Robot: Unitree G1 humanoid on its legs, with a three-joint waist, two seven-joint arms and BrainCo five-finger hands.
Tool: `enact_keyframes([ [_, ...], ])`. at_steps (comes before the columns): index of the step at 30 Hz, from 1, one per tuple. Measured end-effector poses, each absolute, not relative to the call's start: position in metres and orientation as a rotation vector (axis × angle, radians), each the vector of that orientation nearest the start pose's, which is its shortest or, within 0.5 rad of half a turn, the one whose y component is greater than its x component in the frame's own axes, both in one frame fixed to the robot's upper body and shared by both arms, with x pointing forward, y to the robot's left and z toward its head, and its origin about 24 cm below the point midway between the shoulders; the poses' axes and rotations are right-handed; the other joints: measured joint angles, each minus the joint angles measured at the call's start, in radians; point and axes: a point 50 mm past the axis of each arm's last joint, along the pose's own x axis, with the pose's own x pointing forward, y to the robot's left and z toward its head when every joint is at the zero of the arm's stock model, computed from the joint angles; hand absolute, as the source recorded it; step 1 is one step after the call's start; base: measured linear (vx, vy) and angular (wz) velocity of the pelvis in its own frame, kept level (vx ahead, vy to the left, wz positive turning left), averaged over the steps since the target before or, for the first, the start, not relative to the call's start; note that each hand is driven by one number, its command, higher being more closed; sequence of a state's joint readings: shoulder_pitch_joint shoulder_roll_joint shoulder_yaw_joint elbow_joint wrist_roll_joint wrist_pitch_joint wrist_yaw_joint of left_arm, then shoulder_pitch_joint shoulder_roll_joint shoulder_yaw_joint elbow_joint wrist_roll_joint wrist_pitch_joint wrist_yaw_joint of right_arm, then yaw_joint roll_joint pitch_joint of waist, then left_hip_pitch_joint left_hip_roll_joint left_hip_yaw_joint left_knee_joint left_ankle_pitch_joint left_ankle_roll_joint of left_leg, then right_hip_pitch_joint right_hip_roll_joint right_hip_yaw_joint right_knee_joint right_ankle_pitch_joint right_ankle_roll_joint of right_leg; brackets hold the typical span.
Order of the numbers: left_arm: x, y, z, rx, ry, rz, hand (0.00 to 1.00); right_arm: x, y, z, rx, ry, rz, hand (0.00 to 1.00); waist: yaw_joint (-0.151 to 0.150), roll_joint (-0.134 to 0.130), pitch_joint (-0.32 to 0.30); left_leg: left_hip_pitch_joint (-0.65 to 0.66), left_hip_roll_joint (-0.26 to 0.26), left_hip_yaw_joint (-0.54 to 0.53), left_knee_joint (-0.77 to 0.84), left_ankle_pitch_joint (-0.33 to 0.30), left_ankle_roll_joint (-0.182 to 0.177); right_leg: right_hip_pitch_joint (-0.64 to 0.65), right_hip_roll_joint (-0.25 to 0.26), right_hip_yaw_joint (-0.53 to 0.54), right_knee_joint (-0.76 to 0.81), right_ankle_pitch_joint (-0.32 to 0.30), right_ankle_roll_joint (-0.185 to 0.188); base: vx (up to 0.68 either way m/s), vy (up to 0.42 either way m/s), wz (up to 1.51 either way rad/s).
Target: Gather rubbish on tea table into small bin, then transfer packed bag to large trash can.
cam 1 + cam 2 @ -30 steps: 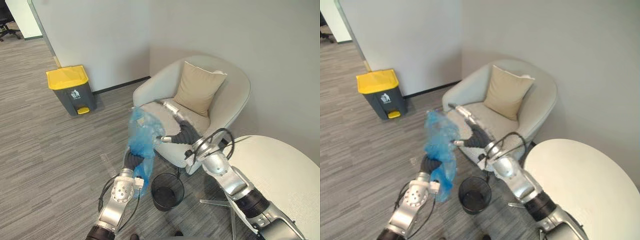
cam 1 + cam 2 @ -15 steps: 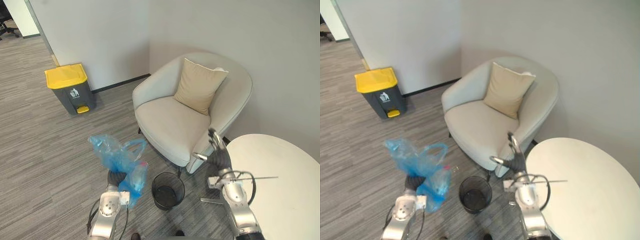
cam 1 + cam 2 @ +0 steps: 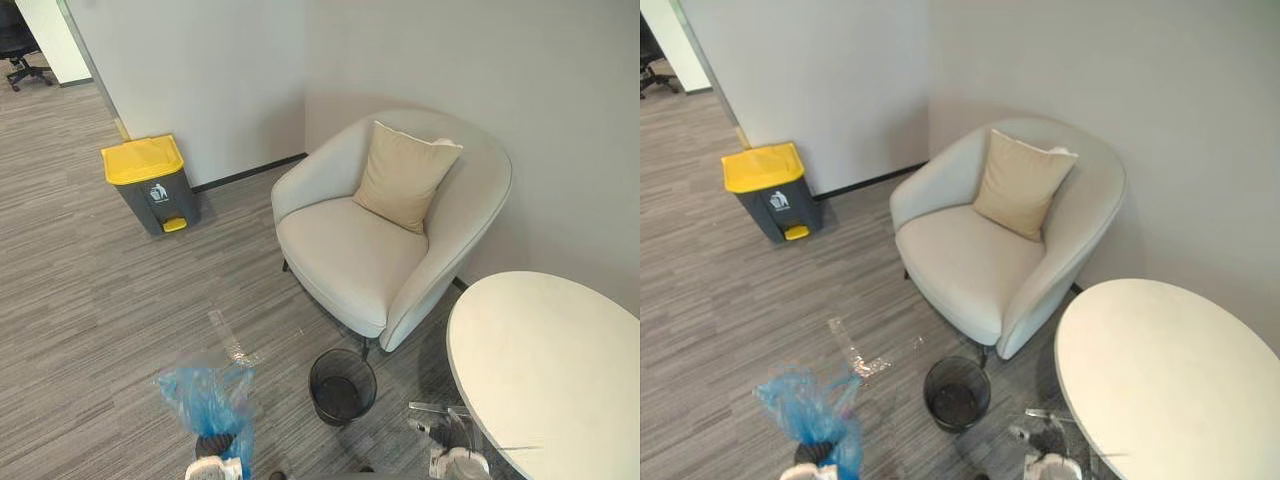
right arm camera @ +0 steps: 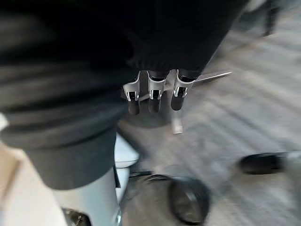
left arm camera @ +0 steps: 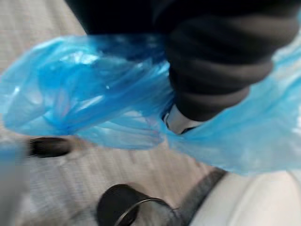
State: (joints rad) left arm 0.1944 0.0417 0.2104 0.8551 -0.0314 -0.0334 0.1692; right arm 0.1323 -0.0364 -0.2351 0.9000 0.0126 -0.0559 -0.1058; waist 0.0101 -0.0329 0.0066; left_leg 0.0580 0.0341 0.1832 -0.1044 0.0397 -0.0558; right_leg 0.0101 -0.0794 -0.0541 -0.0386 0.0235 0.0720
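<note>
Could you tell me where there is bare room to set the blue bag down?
The round white table is bare where it shows. Open carpet lies between the yellow-lidded trash can and the armchair, apart from a clear plastic scrap. Crowded: the gap where the small black bin sits between armchair and table.

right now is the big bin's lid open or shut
Shut: the yellow lid lies flat on the grey bin.

You've got grey striped carpet floor [image 3: 80, 300] w/ yellow-lidded trash can [image 3: 150, 185] by the wall, armchair [image 3: 390, 250] in the corner, small black mesh bin [image 3: 342, 385] just in front of it, round white table [image 3: 550, 360] beside, clear plastic scrap [image 3: 225, 335] near the bin
</note>
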Motion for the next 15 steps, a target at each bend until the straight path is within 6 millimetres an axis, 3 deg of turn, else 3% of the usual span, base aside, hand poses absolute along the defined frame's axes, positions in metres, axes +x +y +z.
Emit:
enact_keyframes([
  [3,0.08,0.21,-0.153,-0.008,1.031,0.451,1.0,0.098,-0.211,-0.151,0.047,0.989,-0.416,0.0,0.001,0.006,0.007,0.021,-0.002,0.0,-0.005,-0.005,0.001,0.022,-0.003,-0.001,0.001,-0.006,0.002,0.0,0.0,0.0],
  [4,0.085,0.201,-0.157,-0.027,1.06,0.425,1.0,0.113,-0.214,-0.151,0.095,0.996,-0.487,0.0,0.006,0.018,0.037,0.048,-0.017,0.012,-0.005,-0.031,0.006,0.047,-0.011,0.001,0.0,-0.024,0.008,0.0,0.0,0.0],
  [15,0.088,0.2,-0.157,-0.033,1.051,0.41,1.0,0.11,-0.213,-0.153,0.14,1.001,-0.521,0.0,0.005,0.015,0.038,0.048,-0.012,0.017,-0.005,-0.032,0.005,0.045,-0.01,0.005,0.0,-0.024,0.008,0.0,0.0,0.0],
])
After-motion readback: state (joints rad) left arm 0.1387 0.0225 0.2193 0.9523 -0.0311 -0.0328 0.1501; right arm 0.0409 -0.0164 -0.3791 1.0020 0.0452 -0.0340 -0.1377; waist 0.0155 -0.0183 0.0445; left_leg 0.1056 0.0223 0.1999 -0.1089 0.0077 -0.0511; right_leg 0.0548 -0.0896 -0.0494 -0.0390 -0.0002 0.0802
